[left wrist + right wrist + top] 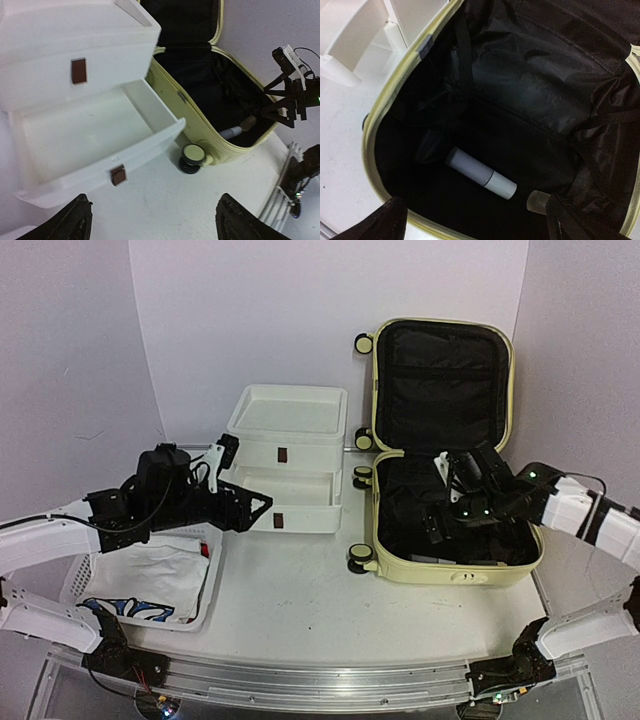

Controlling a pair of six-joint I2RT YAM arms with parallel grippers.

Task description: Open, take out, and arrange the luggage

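**A:** The claws first: how do they stand?

**B:** Both are spread, with nothing in either. The right gripper point(437, 495) hangs inside the lower half of the luggage point(450, 577), fingers wide over the black lining. The left gripper point(243, 478) points toward 3 o'clock at the box point(310, 454), just short of its pulled-out drawer point(312, 521).

**A:** Where is the luggage?

**B:** One case, at 2 o'clock on the table point(300, 610). It lies open, with the lid propped up toward 12 and the base toward 6. Four wheels point(362, 477) show, all along its 9 o'clock side.

**A:** What's in it?

**B:** Two things lie in the base, going by the right wrist view. One is a white tube point(480, 172) lying flat. At its 4 o'clock is a small pale stub point(538, 201), too blurred to name. They are near each other but not touching.

**A:** And around it?

**B:** The box stands at the luggage's 9 o'clock, just beside the wheels. It has two drawers, each with one brown tab point(283, 454); the upper is pushed in and the lower is out. One basket point(212, 590) at 8 o'clock holds a white cloth point(160, 565) with blue-and-black print. The left arm passes over the basket's 12 o'clock edge.

**A:** Anything in the way?

**B:** Black straps point(462, 55) cross the lining near the tube.
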